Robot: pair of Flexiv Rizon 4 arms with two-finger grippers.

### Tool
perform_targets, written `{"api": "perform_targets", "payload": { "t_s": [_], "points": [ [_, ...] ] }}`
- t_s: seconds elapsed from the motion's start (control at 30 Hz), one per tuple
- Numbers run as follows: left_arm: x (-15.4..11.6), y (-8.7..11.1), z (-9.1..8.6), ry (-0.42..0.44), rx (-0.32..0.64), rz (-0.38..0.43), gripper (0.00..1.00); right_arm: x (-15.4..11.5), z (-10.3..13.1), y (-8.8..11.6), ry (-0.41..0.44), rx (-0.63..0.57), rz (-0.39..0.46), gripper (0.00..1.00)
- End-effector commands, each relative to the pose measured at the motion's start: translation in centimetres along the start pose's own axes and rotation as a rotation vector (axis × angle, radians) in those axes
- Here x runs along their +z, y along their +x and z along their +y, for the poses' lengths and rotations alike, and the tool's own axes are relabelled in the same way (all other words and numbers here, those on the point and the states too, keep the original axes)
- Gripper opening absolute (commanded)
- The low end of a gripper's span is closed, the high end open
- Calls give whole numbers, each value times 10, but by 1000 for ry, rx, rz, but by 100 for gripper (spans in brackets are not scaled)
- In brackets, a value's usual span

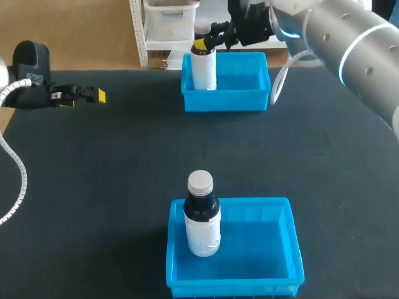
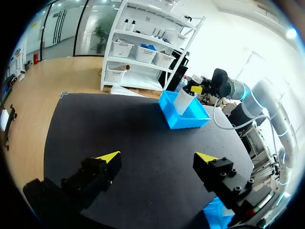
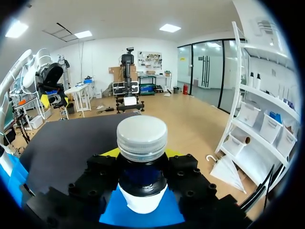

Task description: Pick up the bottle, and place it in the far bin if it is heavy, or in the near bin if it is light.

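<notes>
Black mat (image 1: 124,156): bare across the wide middle between the two bins, with open room out to 3 and 9 o'clock.
Far bin (image 1: 237,103): blue, at 12 o'clock, hard by the table's back edge.
Near bin (image 1: 249,283): blue, at 6 o'clock, by the front edge.
Bottle (image 1: 203,71): upright inside the far bin, close to its 9 o'clock wall; whether its base touches the bin floor is hard to tell.
Right gripper (image 1: 204,41): over the far bin's 9 o'clock side, fingers closed narrowly on the bottle's neck from two sides.
Second bottle (image 1: 202,218): upright in the near bin, toward its 9 o'clock wall.
Left gripper (image 1: 93,94): at 10 o'clock near the table's edge, fingers spread wide, holding nothing, well apart from both bins.
</notes>
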State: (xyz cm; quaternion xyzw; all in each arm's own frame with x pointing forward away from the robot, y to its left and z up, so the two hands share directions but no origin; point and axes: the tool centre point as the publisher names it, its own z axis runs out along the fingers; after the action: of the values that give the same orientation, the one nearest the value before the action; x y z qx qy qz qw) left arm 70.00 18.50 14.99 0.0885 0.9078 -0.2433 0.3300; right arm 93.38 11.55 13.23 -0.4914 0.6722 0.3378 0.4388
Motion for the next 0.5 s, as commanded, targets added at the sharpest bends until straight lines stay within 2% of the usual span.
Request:
{"api": "perform_targets", "payload": {
  "t_s": [0.03, 0.1, 0.13, 0.17, 0.2, 0.23, 0.3, 0.33, 0.5],
  "points": [
    [0, 0, 0, 0, 0, 0, 100, 7, -12, -2, -144, 5, 5, 0],
    [0, 0, 0, 0, 0, 0, 100, 8, -12, -1, -147, 8, 9, 0],
    [0, 0, 0, 0, 0, 0, 100, 8, -11, 0, -148, 10, 11, 8],
    [0, 0, 0, 0, 0, 0, 100, 8, -11, 0, -148, 11, 12, 20],
    [0, 0, 0, 0, 0, 0, 100, 7, -11, 1, -149, 14, 15, 37],
    [0, 0, 0, 0, 0, 0, 100, 7, -10, 1, -151, 17, 17, 42],
    [0, 0, 0, 0, 0, 0, 100, 7, -10, 2, -154, 22, 18, 87],
    [0, 0, 0, 0, 0, 0, 100, 7, -9, 3, -154, 24, 19, 100],
    [0, 0, 0, 0, 0, 0, 100, 1, -7, 5, -158, 36, 27, 100]
  ]
}}
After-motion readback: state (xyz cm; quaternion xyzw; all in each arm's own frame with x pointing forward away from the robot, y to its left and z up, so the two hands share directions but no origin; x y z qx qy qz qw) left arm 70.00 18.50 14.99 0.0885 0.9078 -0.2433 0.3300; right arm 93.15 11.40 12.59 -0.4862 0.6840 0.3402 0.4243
